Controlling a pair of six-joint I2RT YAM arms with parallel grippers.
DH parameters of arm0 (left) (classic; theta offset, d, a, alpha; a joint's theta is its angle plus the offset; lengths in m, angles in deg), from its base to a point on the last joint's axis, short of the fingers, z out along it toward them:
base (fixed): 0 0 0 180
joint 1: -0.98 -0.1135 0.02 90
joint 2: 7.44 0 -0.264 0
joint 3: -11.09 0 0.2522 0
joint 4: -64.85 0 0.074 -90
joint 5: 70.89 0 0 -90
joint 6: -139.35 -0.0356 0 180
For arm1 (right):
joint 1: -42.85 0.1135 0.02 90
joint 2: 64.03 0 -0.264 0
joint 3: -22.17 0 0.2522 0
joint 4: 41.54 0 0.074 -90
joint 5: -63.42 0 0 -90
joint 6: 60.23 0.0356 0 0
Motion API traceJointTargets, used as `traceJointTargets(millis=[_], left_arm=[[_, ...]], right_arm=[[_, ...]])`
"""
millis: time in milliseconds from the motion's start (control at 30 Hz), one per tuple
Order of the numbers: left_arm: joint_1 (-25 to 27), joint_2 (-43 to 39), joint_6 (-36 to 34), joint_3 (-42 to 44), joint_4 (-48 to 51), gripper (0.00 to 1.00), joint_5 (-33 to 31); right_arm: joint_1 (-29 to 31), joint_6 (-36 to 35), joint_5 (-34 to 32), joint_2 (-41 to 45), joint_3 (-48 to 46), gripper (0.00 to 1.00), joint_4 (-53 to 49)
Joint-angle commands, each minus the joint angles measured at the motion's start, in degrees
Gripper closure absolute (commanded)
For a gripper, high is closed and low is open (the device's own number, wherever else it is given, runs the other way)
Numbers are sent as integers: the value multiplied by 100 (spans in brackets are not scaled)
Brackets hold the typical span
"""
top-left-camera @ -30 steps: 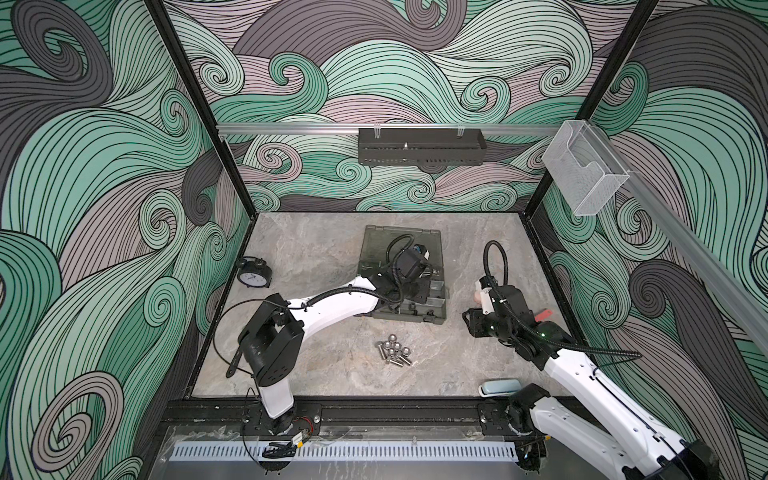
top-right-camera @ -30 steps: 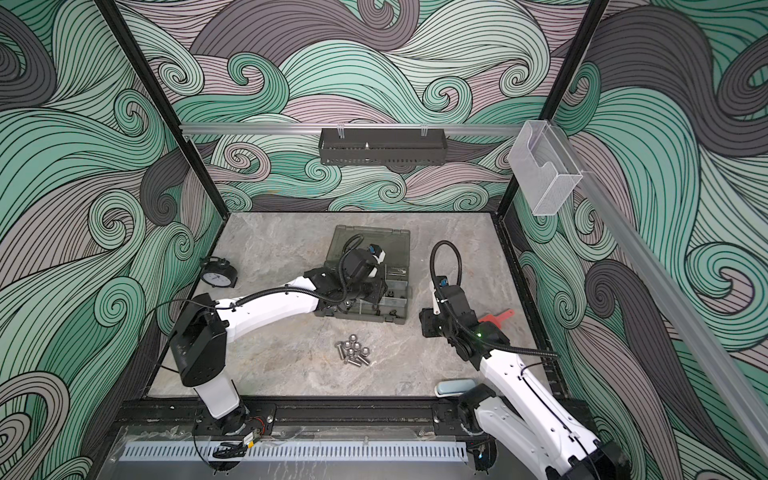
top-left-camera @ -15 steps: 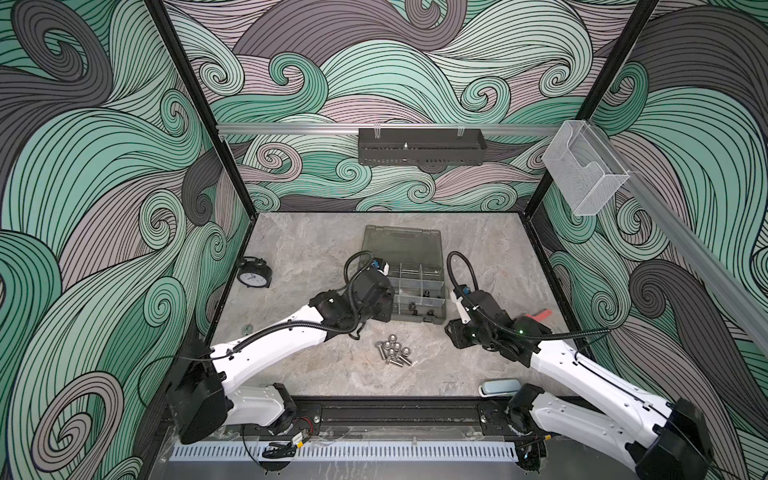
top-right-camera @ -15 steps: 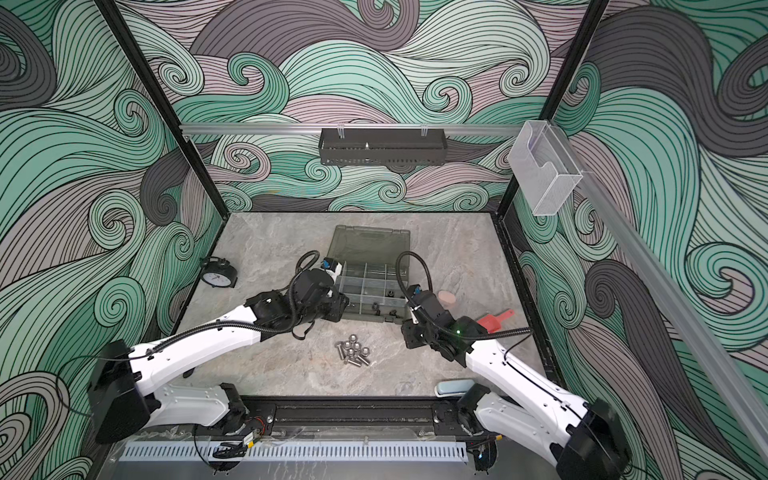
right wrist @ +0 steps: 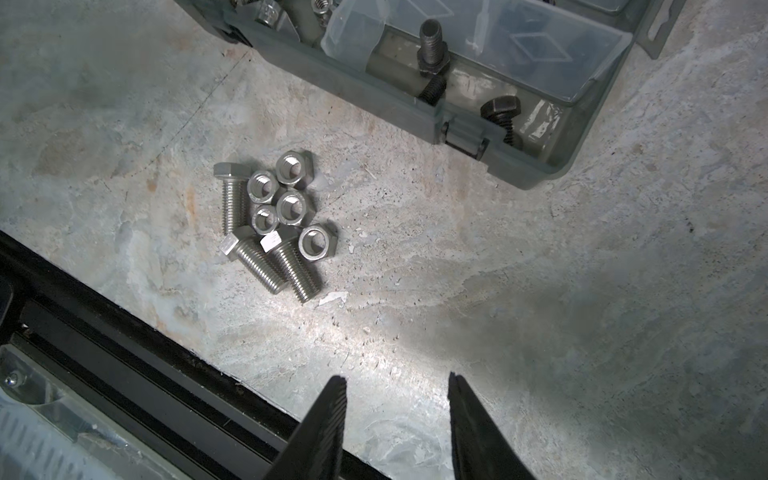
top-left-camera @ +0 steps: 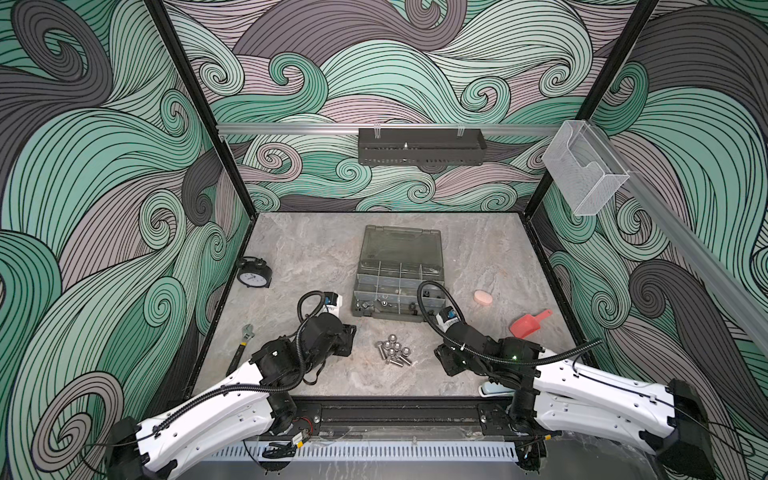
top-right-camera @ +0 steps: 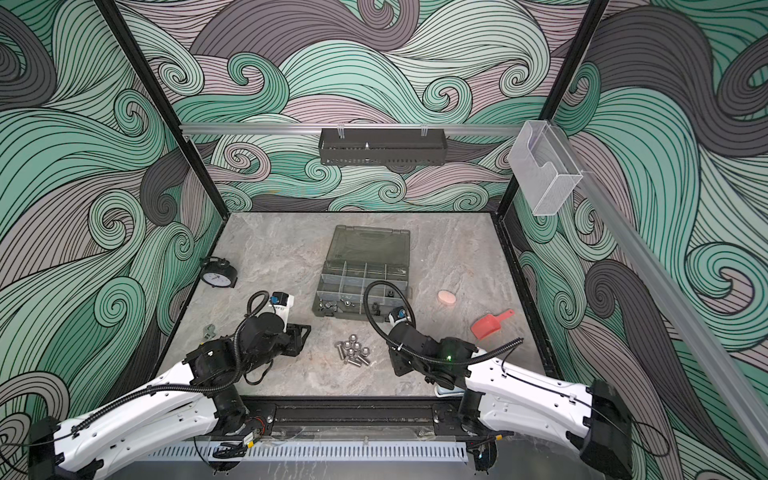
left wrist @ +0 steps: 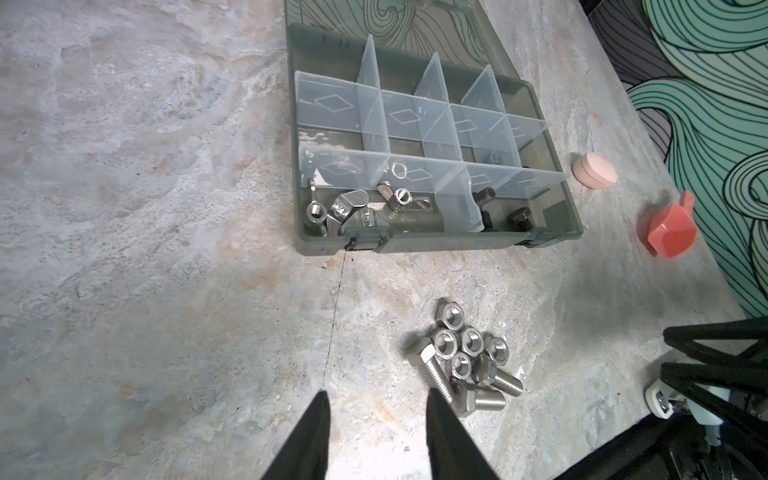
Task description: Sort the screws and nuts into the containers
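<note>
In both top views silver screws (top-left-camera: 398,360) and nuts (top-right-camera: 352,340) lie bunched and touching on the table (top-left-camera: 311,249), between the grippers. They are at 3 o'clock from the left gripper (left wrist: 376,392) and 9 o'clock from the right gripper (right wrist: 395,377), near both but apart. Each gripper stands partly open, holding nothing (only bare table shows between the jaws). The containers (top-left-camera: 388,282) sit at 12 o'clock from them, with black screws (right wrist: 432,45) in the near-right one.

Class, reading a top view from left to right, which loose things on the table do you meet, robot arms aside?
Alarm clock → pile of screws and nuts → pink disc → red scoop. Omitted for overlap: wrench, organizer case.
</note>
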Motion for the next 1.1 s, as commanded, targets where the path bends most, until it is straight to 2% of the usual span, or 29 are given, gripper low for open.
traceJointTargets(millis=[0,100,233,400,567,733,867,1067], left_arm=[[-16,-444,296,168,181,59,-168],[-22,-591,240,291,169,58,-45],[-15,-312,232,348,136,57,-7],[-18,-57,315,279,10,57,37],[-20,-45,275,350,-113,57,-1],[-21,-118,497,260,36,57,-12],[-18,-116,499,332,-224,57,-97],[-14,263,640,42,-77,57,14]], right_arm=[[303,255,-315,-95,-37,58,-57],[492,240,-313,-304,-42,58,82],[646,120,-227,-726,5,58,282],[711,-11,9,-1247,159,57,596],[711,-162,181,-1829,285,57,1123],[706,-405,492,-2493,660,56,1235],[702,-478,490,-2657,642,56,1489],[594,-574,553,-2740,385,55,1908]])
